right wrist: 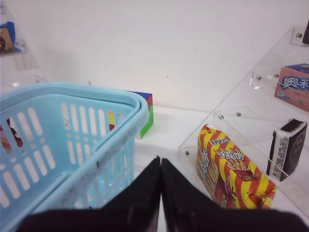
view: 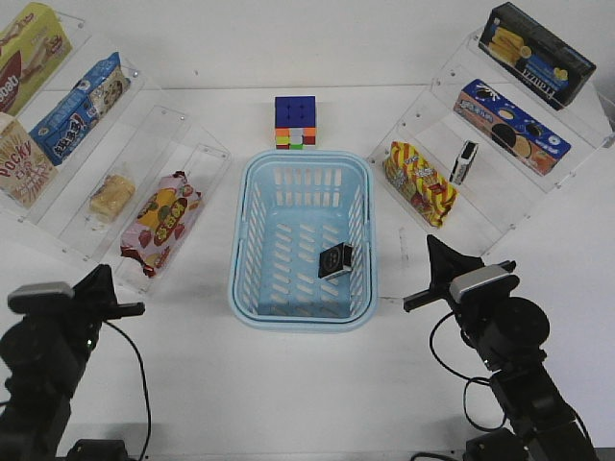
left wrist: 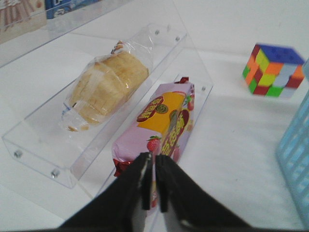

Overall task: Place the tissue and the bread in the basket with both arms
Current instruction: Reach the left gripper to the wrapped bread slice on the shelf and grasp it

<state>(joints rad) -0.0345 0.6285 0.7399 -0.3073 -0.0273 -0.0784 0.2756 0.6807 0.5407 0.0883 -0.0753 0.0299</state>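
Observation:
The light-blue basket (view: 236, 252) stands at the table's middle with one black tissue pack (view: 335, 259) lying flat inside, near its right wall. A second tissue pack (view: 463, 161) stands on edge on the right clear shelf; it also shows in the right wrist view (right wrist: 287, 147). The bread (view: 112, 195) lies on the left clear shelf and shows in the left wrist view (left wrist: 107, 84). My left gripper (view: 113, 285) is shut and empty, low at front left, short of the shelf (left wrist: 154, 160). My right gripper (view: 438, 252) is shut and empty, right of the basket (right wrist: 160, 163).
A pink strawberry snack bag (left wrist: 161, 121) lies on the lowest left shelf step, just beyond my left fingers. A red-and-yellow snack bag (right wrist: 231, 169) stands on the right shelf. A multicoloured cube (view: 295, 122) sits behind the basket. Boxed snacks fill the upper shelf steps on both sides.

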